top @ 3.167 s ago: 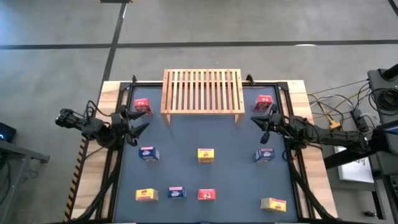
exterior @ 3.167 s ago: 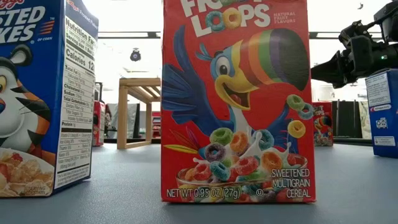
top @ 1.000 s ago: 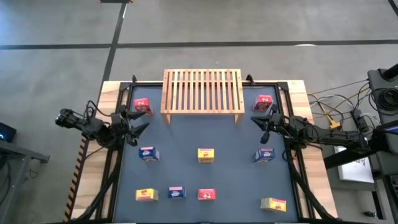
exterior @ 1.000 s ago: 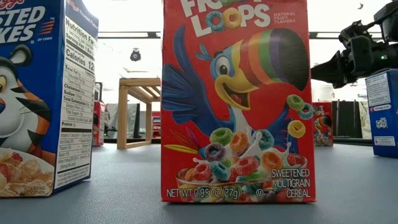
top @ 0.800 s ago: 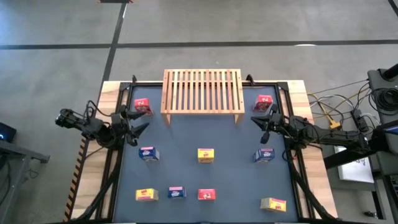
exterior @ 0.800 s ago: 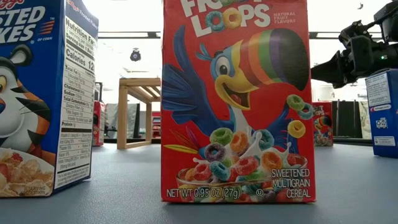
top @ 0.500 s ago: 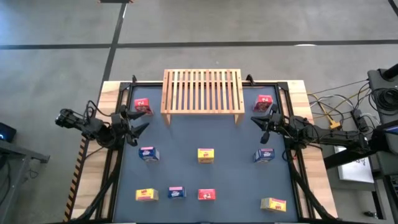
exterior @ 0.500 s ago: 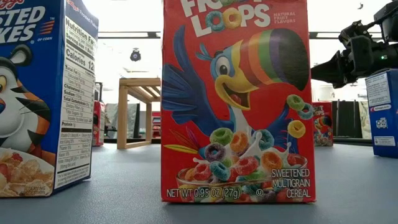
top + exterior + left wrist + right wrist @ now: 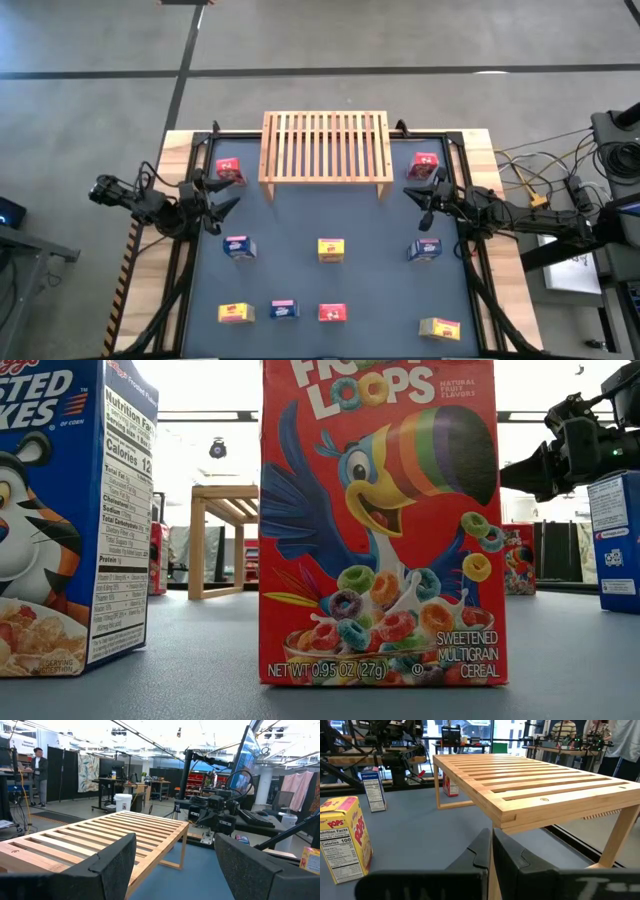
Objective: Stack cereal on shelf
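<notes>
The wooden slatted shelf (image 9: 325, 145) stands on its short legs at the table's far middle. Nine small cereal boxes stand on the mat: red ones (image 9: 229, 170) (image 9: 424, 163) beside the shelf's two ends, blue (image 9: 238, 246), yellow (image 9: 331, 249) and blue (image 9: 425, 249) in a middle row, and several near the front edge, among them a red one (image 9: 378, 520). My left gripper (image 9: 222, 193) is open and empty, near the shelf's left end (image 9: 100, 840). My right gripper (image 9: 418, 193) is shut and empty, near the shelf's right end (image 9: 530, 785).
The near row holds a yellow (image 9: 234, 313), a blue (image 9: 284, 310) and a red box (image 9: 332, 313), with another yellow box (image 9: 440, 328) at the front right. A black frame (image 9: 190, 250) edges the mat. Bare mat lies between the rows. People stand in the room behind.
</notes>
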